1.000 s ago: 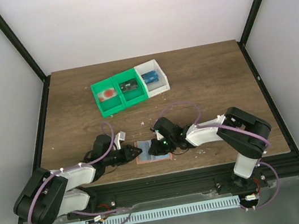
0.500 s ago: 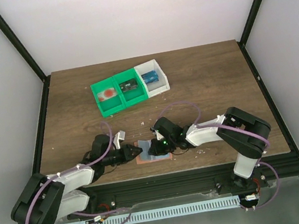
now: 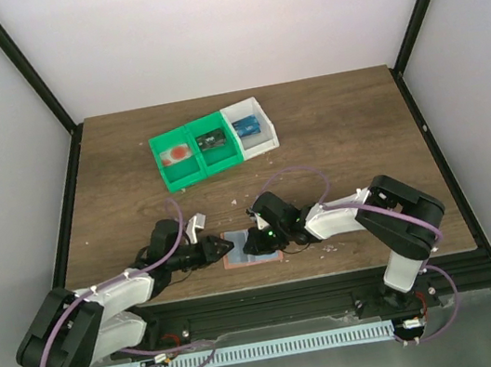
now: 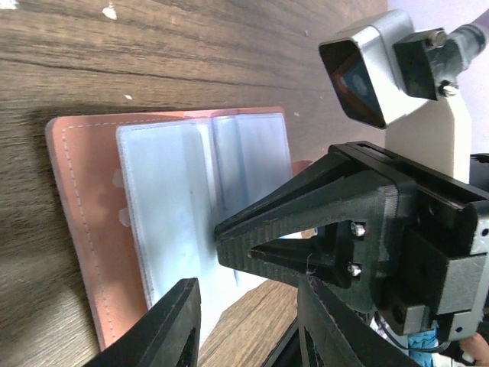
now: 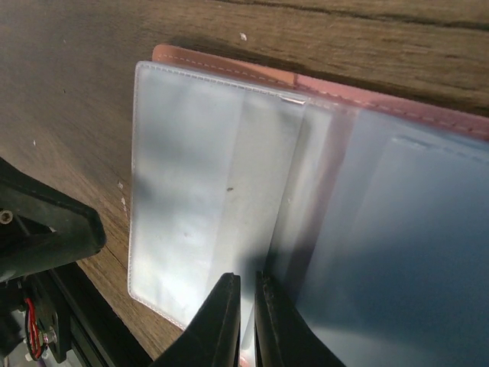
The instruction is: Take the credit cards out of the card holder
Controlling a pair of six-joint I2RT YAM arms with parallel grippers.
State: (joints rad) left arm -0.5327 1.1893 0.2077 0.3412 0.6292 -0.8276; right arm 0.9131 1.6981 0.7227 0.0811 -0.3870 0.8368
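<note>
The card holder [image 3: 238,252] lies open near the table's front edge, salmon-pink outside [image 4: 76,206] with pale clear sleeves [image 4: 168,199] fanned up. My right gripper [image 3: 253,241] is shut on the edge of one sleeve [image 5: 191,168], its fingertips [image 5: 229,306] almost touching. My left gripper [image 3: 219,247] is open and empty at the holder's left edge, its fingers [image 4: 176,321] low over the sleeves. No card shows in the sleeves. A blue card [image 3: 246,127] lies in the white bin [image 3: 247,105] and a dark card [image 3: 211,139] in the middle green bin [image 3: 223,161].
The row of bins stands at the back centre; the left green bin [image 3: 174,181] holds a red and white thing [image 3: 178,154]. A small white scrap [image 3: 199,221] lies behind my left gripper. The table's front edge runs just below the holder.
My left gripper has stayed at the holder's left edge. My right gripper and the holder have stayed put.
</note>
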